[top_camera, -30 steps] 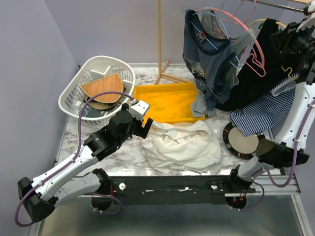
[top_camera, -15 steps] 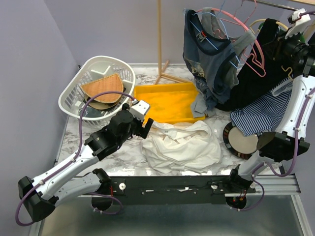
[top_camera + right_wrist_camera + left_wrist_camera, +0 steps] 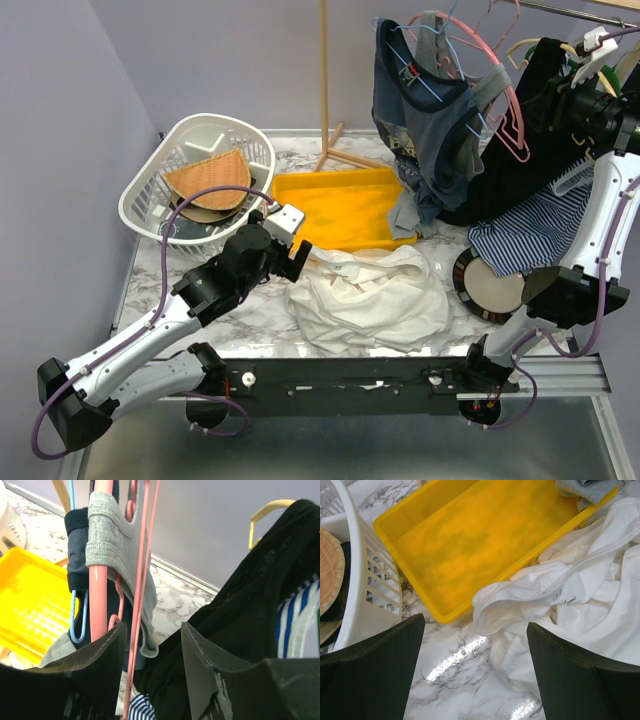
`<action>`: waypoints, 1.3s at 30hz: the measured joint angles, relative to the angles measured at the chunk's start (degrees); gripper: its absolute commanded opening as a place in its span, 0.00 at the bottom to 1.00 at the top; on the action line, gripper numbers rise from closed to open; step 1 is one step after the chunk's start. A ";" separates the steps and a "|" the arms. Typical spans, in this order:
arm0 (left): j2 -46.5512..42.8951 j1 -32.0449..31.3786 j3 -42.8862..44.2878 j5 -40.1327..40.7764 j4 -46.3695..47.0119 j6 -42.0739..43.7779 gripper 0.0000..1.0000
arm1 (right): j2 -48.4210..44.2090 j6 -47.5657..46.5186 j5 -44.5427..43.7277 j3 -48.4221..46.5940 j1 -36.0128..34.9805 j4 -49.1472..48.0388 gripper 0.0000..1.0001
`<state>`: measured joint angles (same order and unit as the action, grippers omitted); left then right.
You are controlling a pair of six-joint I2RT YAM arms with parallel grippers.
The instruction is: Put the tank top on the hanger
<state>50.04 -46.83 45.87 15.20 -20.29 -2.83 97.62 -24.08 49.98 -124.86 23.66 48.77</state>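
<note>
One white marble-patterned table stands before you. On it, between your two arms, lies an off-white cloth, crumpled in a loose heap with its far edge lapping the near rim of the shallow yellow plastic tray. The grey tank top has a strap on a hanger. Left of the tray stands a white slatted plastic laundry basket.

At the far right, clothes hang bunched together: a blue-grey printed shirt, a black top and, below them, a blue-and-white striped cloth. A thick pink plastic hanger, the hanger of the task, carries a grey strap. Just beside it hangs a slim pink wire one.

Your left gripper hovers over the table just left of the off-white cloth, jaws spread wide and empty. Your right gripper is raised among the hanging clothes, jaws parted. The pink wire runs down through the gap, close to the finger at the left of the wrist view; you cannot tell whether it touches.
</note>
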 measured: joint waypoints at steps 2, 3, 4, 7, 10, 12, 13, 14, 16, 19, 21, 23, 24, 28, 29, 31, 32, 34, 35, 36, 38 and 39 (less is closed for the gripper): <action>0.00 0.00 0.00 0.00 0.00 0.00 0.97 | 0.33 0.04 0.55 0.00 0.00 0.46 0.57; 0.00 0.00 0.00 0.00 0.00 0.00 0.97 | 0.59 0.09 0.76 0.00 0.00 0.57 0.58; 0.00 0.00 0.00 0.00 0.00 0.00 0.97 | 0.85 0.33 1.09 0.00 -0.02 0.61 0.62; 0.00 0.00 0.00 0.00 0.00 0.02 0.97 | 1.68 1.07 1.90 0.00 0.00 0.63 0.62; 0.00 0.00 0.00 0.00 0.00 0.02 0.97 | 2.54 1.88 2.47 0.00 -0.02 0.63 0.63; 0.02 0.00 0.00 0.00 0.00 0.02 0.97 | 2.99 2.40 2.91 0.00 -0.02 0.63 0.63; 0.02 0.04 0.00 0.00 0.00 0.02 0.97 | 3.13 2.64 3.13 0.04 -0.02 0.63 0.63; 0.04 0.15 0.00 0.00 0.00 0.02 0.97 | 3.19 2.99 3.32 0.15 -0.04 0.63 0.63; 0.17 0.22 0.00 0.00 0.00 0.04 0.97 | 3.19 3.21 3.34 0.31 -0.24 0.61 0.62; 0.33 0.22 0.00 0.00 -0.02 0.04 0.97 | 3.19 3.61 3.08 0.74 -0.96 0.57 0.61; 0.35 0.24 0.00 0.00 0.00 0.02 0.97 | 3.21 3.78 2.38 1.07 -1.51 0.57 0.61; 0.35 0.28 0.00 0.00 -0.02 0.04 0.97 | 3.23 4.11 1.73 1.33 -2.01 0.57 0.61; 0.35 0.28 0.00 0.00 -0.02 0.02 0.97 | 3.26 4.33 1.51 1.44 -2.23 0.44 0.62; 0.35 0.28 0.00 -0.02 -0.02 0.04 0.97 | 3.34 5.07 0.98 1.60 -2.86 0.15 0.61; 0.35 0.28 0.00 -0.02 -0.02 0.04 0.97 | 3.34 5.18 0.70 1.62 -2.99 0.13 0.60; 0.37 0.28 0.00 -0.02 -0.02 0.02 0.97 | 3.32 5.18 0.09 1.66 -3.43 0.02 0.56; 0.37 0.28 0.00 -0.02 -0.02 0.02 0.97 | 3.34 5.18 -0.37 1.73 -3.58 -0.15 0.54; 0.39 0.33 0.00 -0.02 -0.02 0.04 0.97 | 3.37 5.14 -1.20 1.84 -3.98 -0.33 0.40; 0.39 0.33 0.00 -0.02 -0.02 0.04 0.97 | 3.43 5.07 -1.57 1.84 -4.26 -0.37 0.35; 0.39 0.33 0.00 -0.02 -0.02 0.04 0.97 | 3.50 5.16 -1.92 1.84 -4.46 -0.50 0.25; 0.39 0.33 0.00 -0.02 -0.02 0.04 0.97 | 3.67 4.55 -2.60 1.86 -4.94 -0.72 0.16; 0.39 0.33 0.00 -0.02 -0.02 0.04 0.97 | 3.76 4.35 -2.80 1.86 -5.05 -0.76 0.08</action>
<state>50.43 -46.50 45.87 15.18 -20.32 -2.79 101.38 -19.73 47.18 -123.00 18.61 48.01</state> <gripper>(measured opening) 0.972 0.259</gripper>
